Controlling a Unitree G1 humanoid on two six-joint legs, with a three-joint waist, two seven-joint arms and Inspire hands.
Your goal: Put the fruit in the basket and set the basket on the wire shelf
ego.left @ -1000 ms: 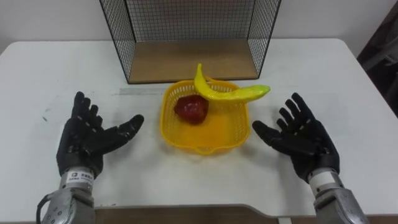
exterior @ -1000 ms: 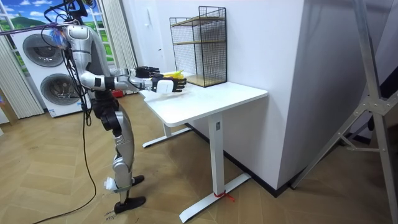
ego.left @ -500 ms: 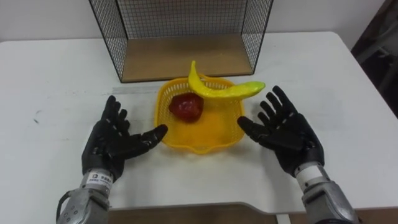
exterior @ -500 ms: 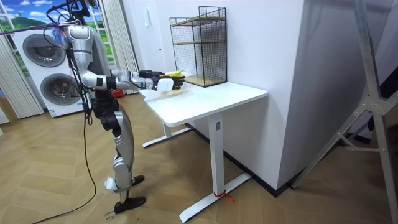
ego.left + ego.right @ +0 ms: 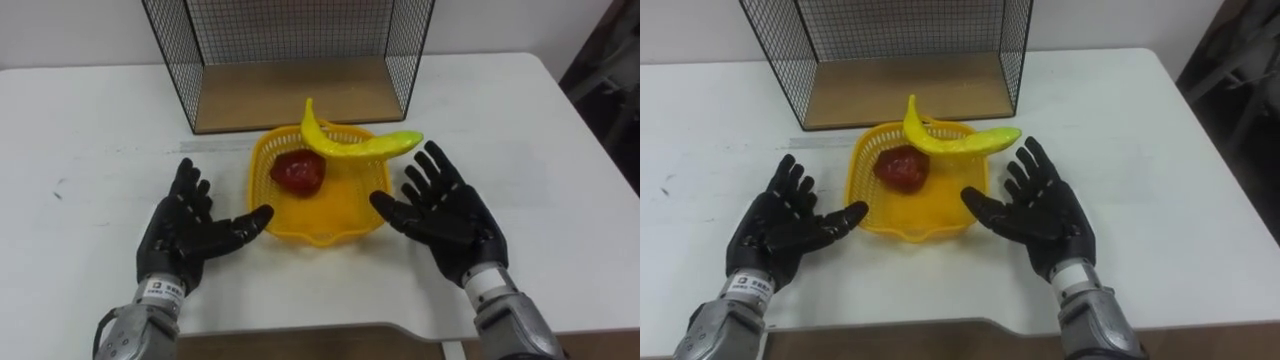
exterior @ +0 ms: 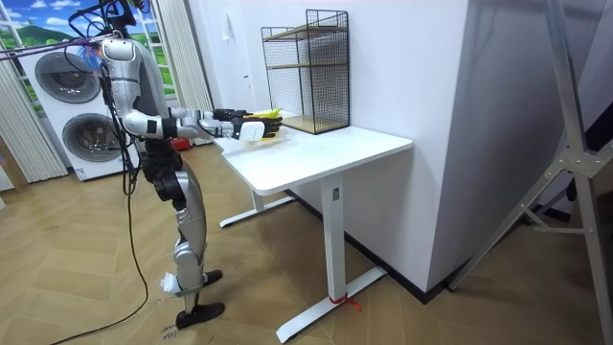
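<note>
Bright, even light, perhaps overhead

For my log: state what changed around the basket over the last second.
The left robot hand and right robot hand moved inward from wide apart to close beside the basket, fingers open, gripping nothing. The basket, banana, red fruit and wire shelf stayed where they were.

No legible text, number or sign found. The tag (image 5: 160, 292) below the left hand (image 5: 185, 238) carries print too small to read. Basket and wire shelf (image 5: 300, 95) bear no markings.
</note>
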